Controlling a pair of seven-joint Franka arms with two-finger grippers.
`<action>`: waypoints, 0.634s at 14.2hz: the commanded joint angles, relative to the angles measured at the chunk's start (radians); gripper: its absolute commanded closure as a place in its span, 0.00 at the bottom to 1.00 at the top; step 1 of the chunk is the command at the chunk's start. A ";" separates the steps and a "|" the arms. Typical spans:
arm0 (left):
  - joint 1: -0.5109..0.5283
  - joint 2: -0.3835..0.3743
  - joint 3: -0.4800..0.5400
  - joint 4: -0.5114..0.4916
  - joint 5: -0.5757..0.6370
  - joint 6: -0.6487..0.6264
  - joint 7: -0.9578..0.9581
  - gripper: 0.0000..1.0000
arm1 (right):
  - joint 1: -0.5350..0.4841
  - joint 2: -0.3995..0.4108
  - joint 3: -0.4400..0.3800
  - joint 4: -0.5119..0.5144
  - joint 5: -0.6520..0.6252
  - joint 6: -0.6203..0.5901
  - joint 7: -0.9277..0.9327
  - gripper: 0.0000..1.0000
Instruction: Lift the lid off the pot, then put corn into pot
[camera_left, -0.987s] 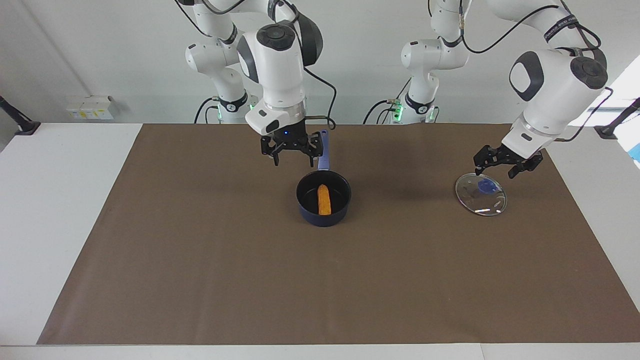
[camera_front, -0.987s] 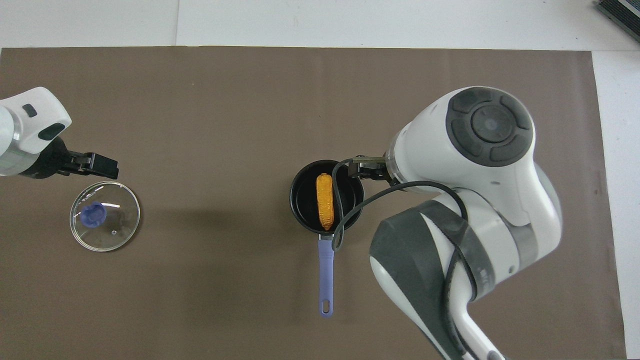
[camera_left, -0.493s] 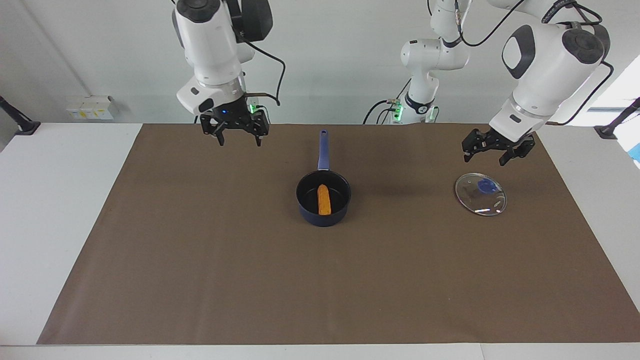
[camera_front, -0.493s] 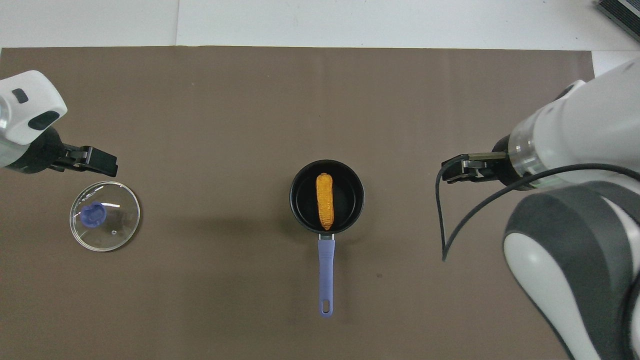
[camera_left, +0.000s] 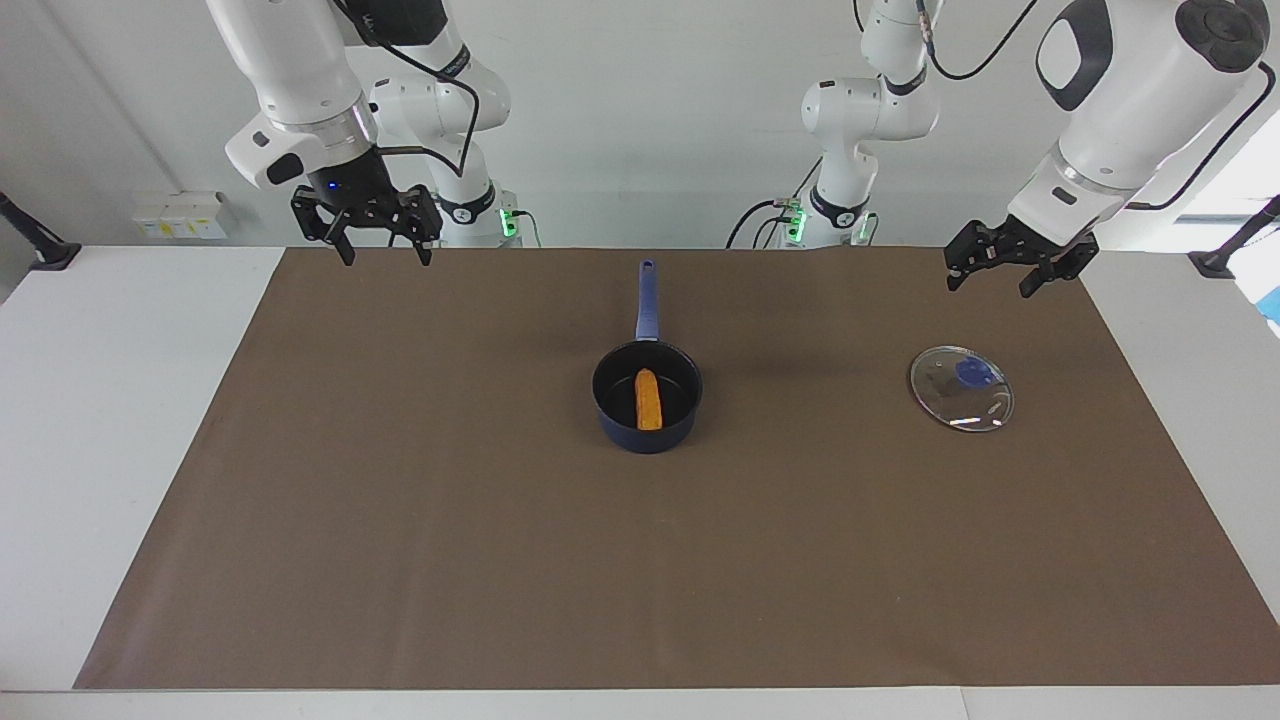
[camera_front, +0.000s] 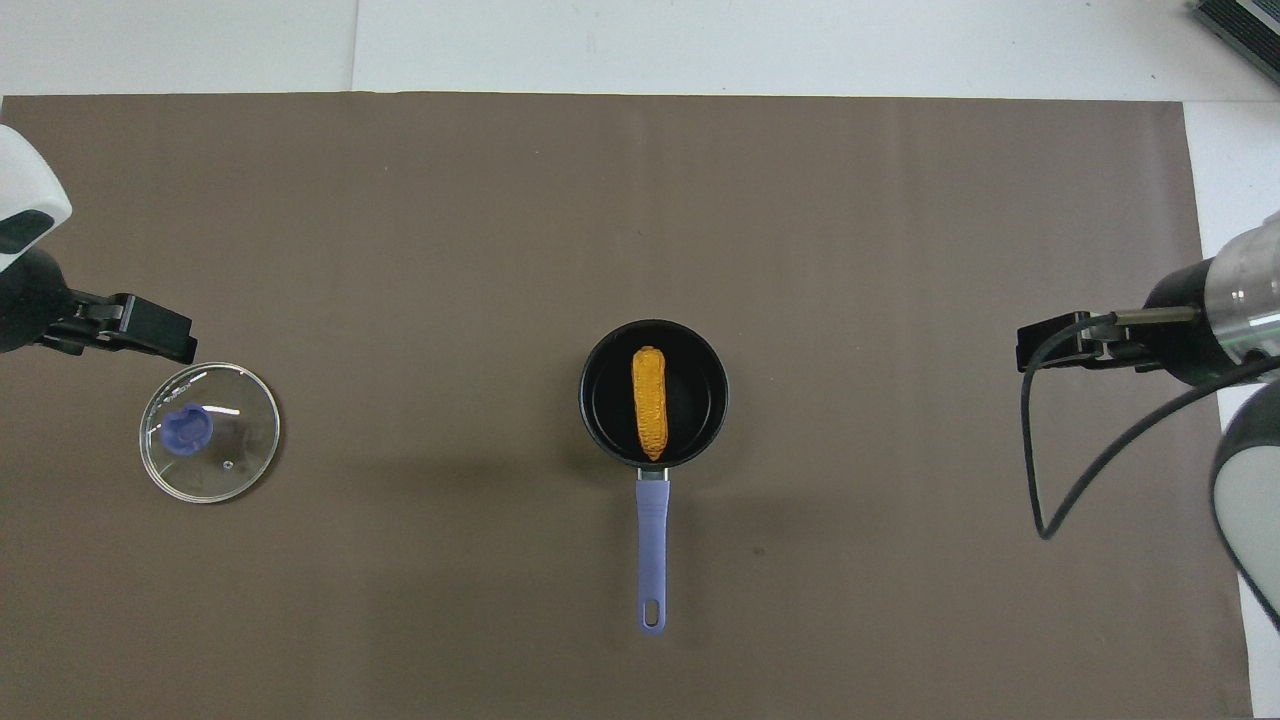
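The navy pot (camera_left: 648, 432) stands in the middle of the brown mat, its long blue handle (camera_left: 647, 298) pointing toward the robots. The orange corn (camera_left: 649, 400) lies inside it, also seen in the overhead view (camera_front: 650, 402) within the pot (camera_front: 600, 400). The glass lid (camera_left: 962, 392) with its blue knob lies flat on the mat toward the left arm's end (camera_front: 225, 445). My left gripper (camera_left: 990, 282) (camera_front: 175, 340) is open and empty, raised over the mat beside the lid. My right gripper (camera_left: 385, 252) is open and empty, raised over the mat's edge toward the right arm's end (camera_front: 1032, 350).
The brown mat (camera_left: 400, 520) covers most of the white table (camera_left: 120, 400). Small white boxes (camera_left: 180, 214) sit at the wall by the right arm's end. A black cable (camera_front: 1040, 480) hangs from the right wrist.
The right gripper has risen from over the pot's rim and swung toward the right arm's end. The left gripper has lifted up and away from the lid. Pot, corn and lid have not moved.
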 joint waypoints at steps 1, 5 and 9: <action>0.001 -0.010 0.003 0.002 0.002 -0.033 -0.007 0.00 | -0.026 -0.022 -0.003 0.050 0.016 -0.075 -0.026 0.00; 0.001 -0.018 0.005 -0.010 0.002 -0.026 0.001 0.00 | -0.037 -0.028 -0.026 0.060 0.037 -0.099 -0.035 0.00; -0.006 -0.006 0.002 0.014 0.019 -0.064 0.004 0.00 | -0.040 -0.025 -0.029 0.064 0.014 -0.094 -0.087 0.00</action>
